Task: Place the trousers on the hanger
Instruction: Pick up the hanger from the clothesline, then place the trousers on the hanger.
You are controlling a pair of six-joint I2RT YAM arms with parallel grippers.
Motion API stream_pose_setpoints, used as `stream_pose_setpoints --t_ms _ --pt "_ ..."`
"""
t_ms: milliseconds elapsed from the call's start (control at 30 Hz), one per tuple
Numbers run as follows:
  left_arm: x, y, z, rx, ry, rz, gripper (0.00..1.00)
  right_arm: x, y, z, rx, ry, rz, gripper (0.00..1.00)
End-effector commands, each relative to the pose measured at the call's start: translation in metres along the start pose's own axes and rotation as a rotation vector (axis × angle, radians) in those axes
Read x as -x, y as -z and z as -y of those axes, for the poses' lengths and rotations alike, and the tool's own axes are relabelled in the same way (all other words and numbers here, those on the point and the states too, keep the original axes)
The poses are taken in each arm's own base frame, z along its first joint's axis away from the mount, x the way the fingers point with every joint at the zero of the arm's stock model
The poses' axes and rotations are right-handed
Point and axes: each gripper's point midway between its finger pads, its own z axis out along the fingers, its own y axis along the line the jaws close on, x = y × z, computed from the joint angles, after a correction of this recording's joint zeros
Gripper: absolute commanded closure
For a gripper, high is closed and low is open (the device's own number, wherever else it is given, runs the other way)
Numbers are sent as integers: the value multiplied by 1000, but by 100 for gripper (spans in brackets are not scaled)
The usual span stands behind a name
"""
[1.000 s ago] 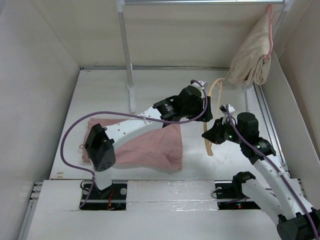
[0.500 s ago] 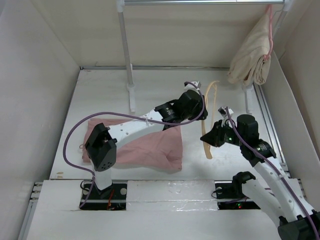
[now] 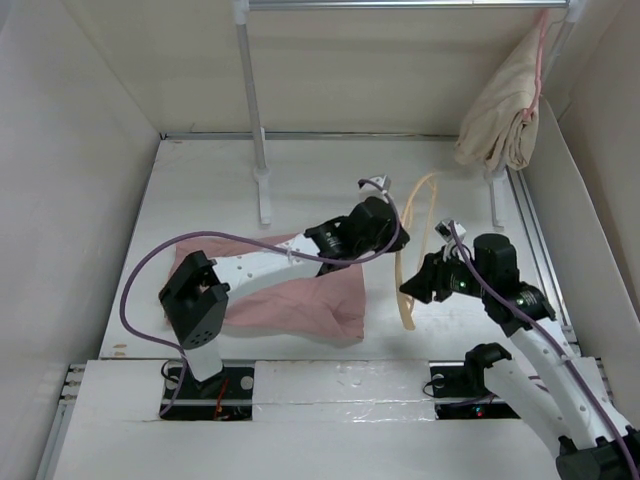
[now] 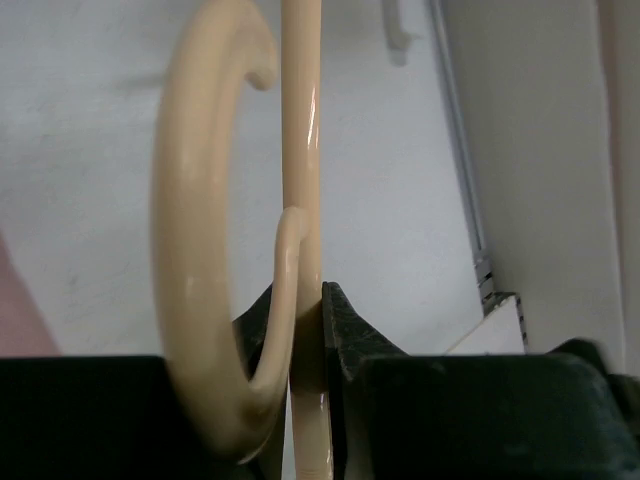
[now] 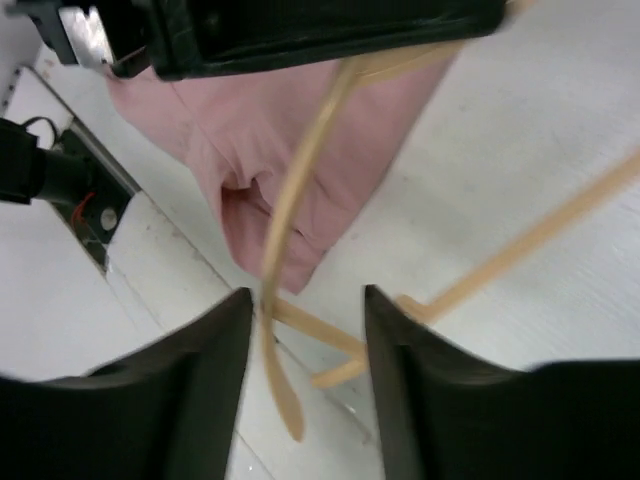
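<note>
Garment [image 3: 500, 112] on rail [image 3: 400, 5], hanger [image 3: 404, 298] near trousers [image 3: 320, 300]

A beige folded garment [image 3: 500, 120] is hanging on a pinkish hanger [image 3: 541, 50] in the far right corner. This hanger is hanging from a metal rail [image 3: 400, 4] that is running across the top. One white post [image 3: 250, 90] is standing upright on the white counter [image 3: 200, 180], left of the middle. The foot of a second post [image 3: 493, 200] is showing just below the garment. A metal track [image 3: 535, 240] is running along the counter's right edge. White walls [image 3: 70, 150] are closing it in on three sides.
</note>
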Motion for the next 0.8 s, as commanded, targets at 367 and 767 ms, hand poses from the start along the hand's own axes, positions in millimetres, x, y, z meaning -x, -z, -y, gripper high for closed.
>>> stream_pose_setpoints --t_ms 367,767 --pt "-44 43 -59 70 174 98 100 -4 -17 13 20 12 30 94" --pt "-60 37 -108 240 160 149 100 1 -81 5 114 59 13 78"
